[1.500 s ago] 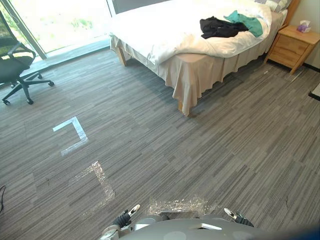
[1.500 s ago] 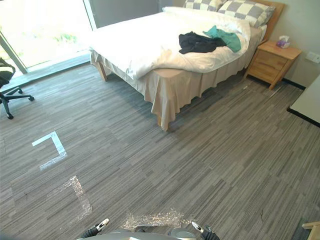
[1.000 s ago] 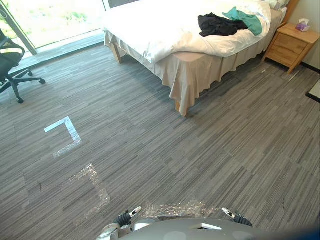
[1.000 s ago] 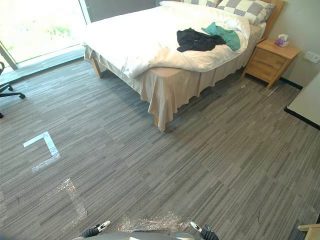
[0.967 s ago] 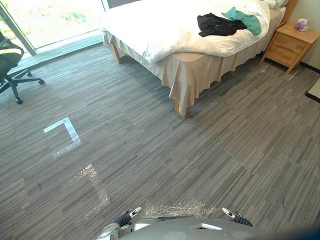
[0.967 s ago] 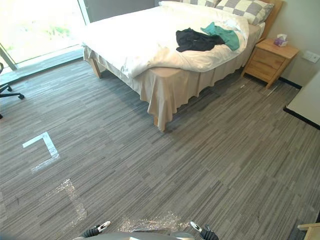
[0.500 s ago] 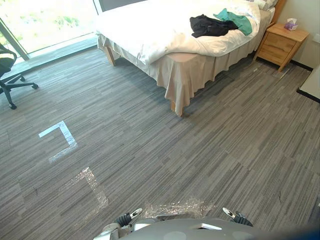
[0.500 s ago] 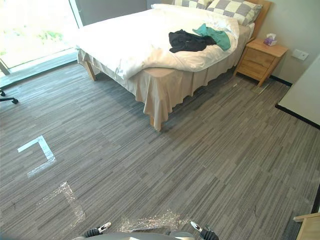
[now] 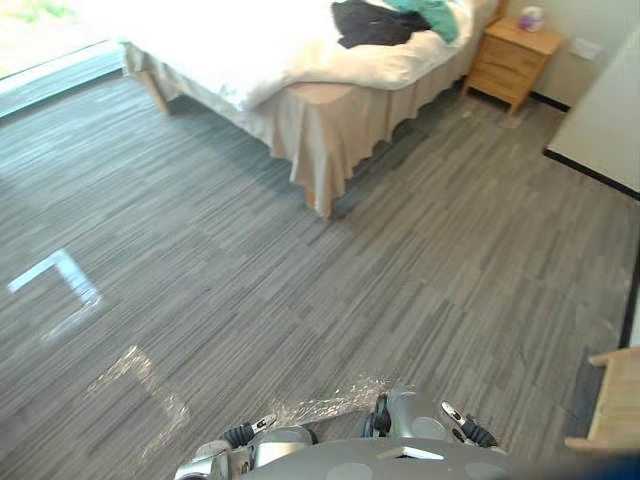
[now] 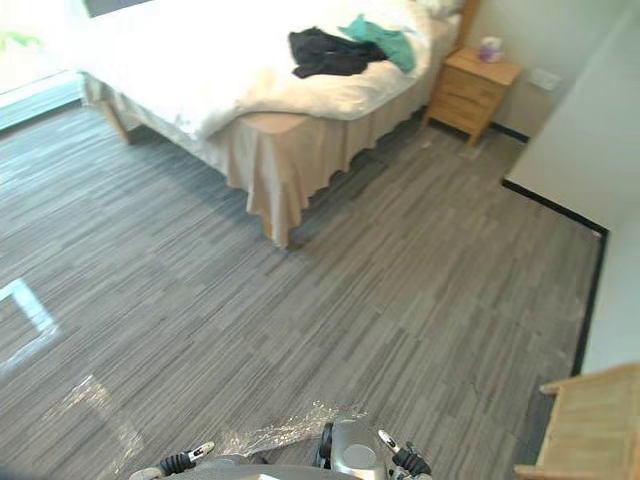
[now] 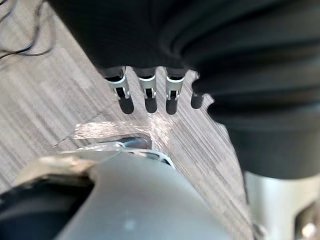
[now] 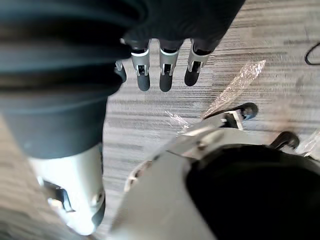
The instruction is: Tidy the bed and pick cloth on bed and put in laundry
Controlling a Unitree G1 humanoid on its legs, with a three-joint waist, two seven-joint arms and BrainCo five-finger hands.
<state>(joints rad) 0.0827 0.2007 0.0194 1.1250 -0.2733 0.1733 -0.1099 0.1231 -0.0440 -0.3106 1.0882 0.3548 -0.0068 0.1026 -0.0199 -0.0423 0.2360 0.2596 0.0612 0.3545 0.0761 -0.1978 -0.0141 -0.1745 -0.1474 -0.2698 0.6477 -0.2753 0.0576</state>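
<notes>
The task looks barely begun. The black cloth [image 10: 325,52] and the green cloth [image 10: 385,40] lie untouched on the bed [image 10: 200,70], near its head end. The robot stands well apart from the bed, and its left hand [image 11: 146,95] and right hand [image 12: 165,75] hang straight-fingered and empty.

Open carpet [image 10: 400,260] runs up to bed [image 10: 200,75]

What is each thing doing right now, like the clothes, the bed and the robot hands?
black cloth: crumpled on the bed
teal cloth: crumpled beside the black cloth
white duvet: rumpled
nightstand: drawers shut
left robot hand: open, empty
right robot hand: open, empty
</notes>
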